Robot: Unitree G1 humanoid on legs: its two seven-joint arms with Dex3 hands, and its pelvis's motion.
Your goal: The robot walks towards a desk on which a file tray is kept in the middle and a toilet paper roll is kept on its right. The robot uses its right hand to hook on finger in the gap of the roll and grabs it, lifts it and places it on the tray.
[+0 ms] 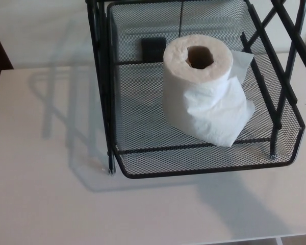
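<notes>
A white toilet paper roll [199, 84] stands upright inside the black wire-mesh file tray [143, 158], its cardboard core hole facing up. A loose sheet hangs off its right side and front, draping onto the mesh floor. The tray sits on the white desk [51, 194], raised a little on short legs. Neither of my hands shows in the head view.
Black metal struts [290, 46] of the tray's frame rise at the right and the left. A small dark rectangle [153, 48] shows behind the mesh at the back. The desk's front edge [245, 240] runs along the bottom right, and a dark strip lies at far left.
</notes>
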